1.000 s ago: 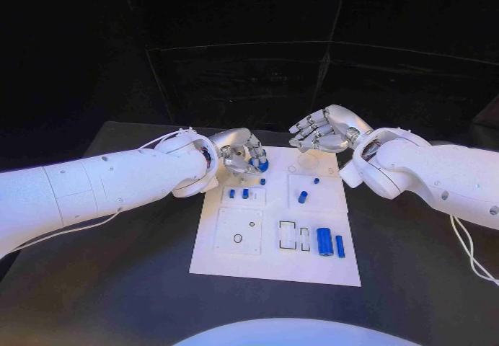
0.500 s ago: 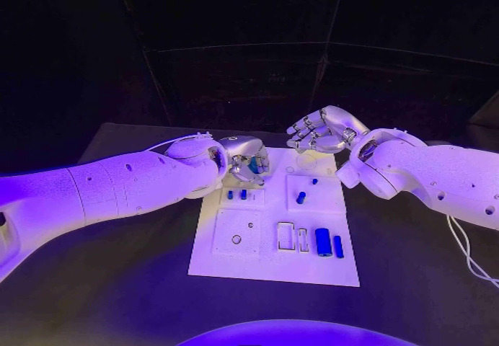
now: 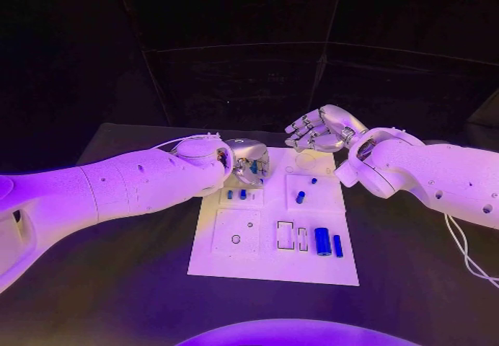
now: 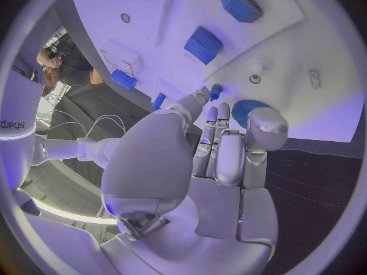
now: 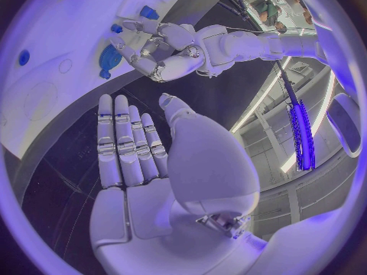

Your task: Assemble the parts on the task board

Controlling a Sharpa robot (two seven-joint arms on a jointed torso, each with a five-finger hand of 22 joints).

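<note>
A black table stands before a dark backdrop, and the white rectangular task board lies flat at its middle. On the board, near its front right corner, a large blue cylinder lies beside a thinner blue bar, with two open rectangular slots just to their left. Further back, two short blue pegs sit side by side on the left half, and a small blue pin with a smaller blue piece behind it sits on the right half.

The left hand is low over the board's far left corner, fingers curled in. In the left wrist view the fingers close toward a round blue disc part lying at the board's far edge, with the thumb alongside — contact is likely, but whether the disc is gripped cannot be told. A small blue stub lies just beyond the fingertips.

The right hand hovers above the board's far right edge, clear of the surface and holding nothing. Its fingers lie straight and side by side in the right wrist view, thumb apart — released. The two hands are near each other but not touching.
</note>
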